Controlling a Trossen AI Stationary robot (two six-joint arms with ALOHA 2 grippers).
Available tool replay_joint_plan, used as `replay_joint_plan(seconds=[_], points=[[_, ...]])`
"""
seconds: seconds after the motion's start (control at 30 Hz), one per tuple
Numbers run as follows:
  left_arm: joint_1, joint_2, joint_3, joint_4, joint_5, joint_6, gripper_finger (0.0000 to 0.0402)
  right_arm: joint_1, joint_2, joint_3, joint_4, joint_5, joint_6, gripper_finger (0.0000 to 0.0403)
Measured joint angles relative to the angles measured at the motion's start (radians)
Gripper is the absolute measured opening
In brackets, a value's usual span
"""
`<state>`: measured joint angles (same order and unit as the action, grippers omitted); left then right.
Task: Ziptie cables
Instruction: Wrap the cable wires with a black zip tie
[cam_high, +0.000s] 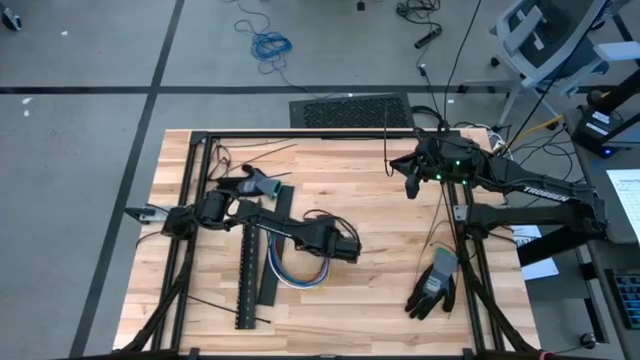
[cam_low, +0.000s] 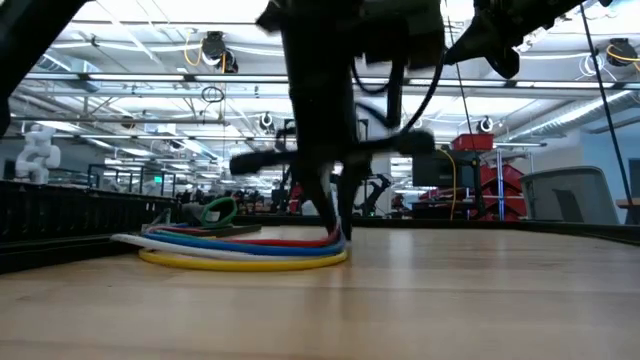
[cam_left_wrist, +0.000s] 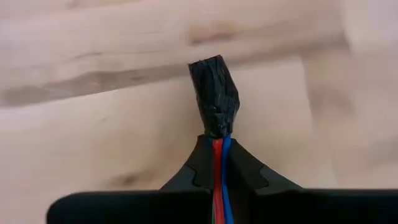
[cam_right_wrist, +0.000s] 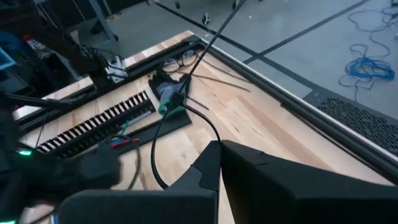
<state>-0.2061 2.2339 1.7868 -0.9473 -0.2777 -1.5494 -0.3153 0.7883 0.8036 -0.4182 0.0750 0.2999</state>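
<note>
The left gripper (cam_left_wrist: 219, 163) pinches the cables (cam_left_wrist: 219, 177) — dark connector (cam_left_wrist: 214, 93) just beyond its tips.

The cables (cam_left_wrist: 219, 163), red and blue, were pinched between the closed fingers (cam_left_wrist: 202, 169) of the left end effector (cam_left_wrist: 219, 177), their dark connector (cam_left_wrist: 214, 93) held over the worktop (cam_left_wrist: 93, 124).

One cable bundle (cam_high: 300, 272) – two gloves (cam_high: 434, 284)

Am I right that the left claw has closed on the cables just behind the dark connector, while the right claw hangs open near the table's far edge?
Not quite: the right claw is shut, as the right wrist view shows. The left claw does grip the cables behind the dark connector.
</note>
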Motion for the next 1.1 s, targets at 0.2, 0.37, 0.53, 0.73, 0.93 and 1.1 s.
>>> replay_joint_plan(seconds=[0.2,0.37,0.53,0.73,0.93,1.1], points=[[-0.064,-0.155,0.089,-0.197,-0.017,0.581,0.0017,0.000,-0.002,0.000,0.001,-0.028,-0.028,0.0000],[-0.106,-0.278,0.089,-0.329,-0.152,0.979,0.0017,0.002,0.004,0.000,0.005,-0.203,0.005,0.0000],[-0.099,-0.357,0.048,-0.455,-0.274,1.438,0.0017,0.047,0.059,0.000,0.043,-0.357,0.093,0.0000],[-0.004,-0.441,-0.081,-0.329,-0.280,1.777,0.0018,0.176,0.216,0.000,0.248,-0.254,0.260,0.0000],[0.049,-0.587,-0.205,0.018,-0.063,1.820,0.0021,0.251,0.342,0.000,0.437,-0.094,0.381,0.0000],[0.046,-0.687,-0.281,0.083,-0.067,1.818,0.0022,0.285,0.368,0.000,0.458,-0.049,0.394,0.0000]])
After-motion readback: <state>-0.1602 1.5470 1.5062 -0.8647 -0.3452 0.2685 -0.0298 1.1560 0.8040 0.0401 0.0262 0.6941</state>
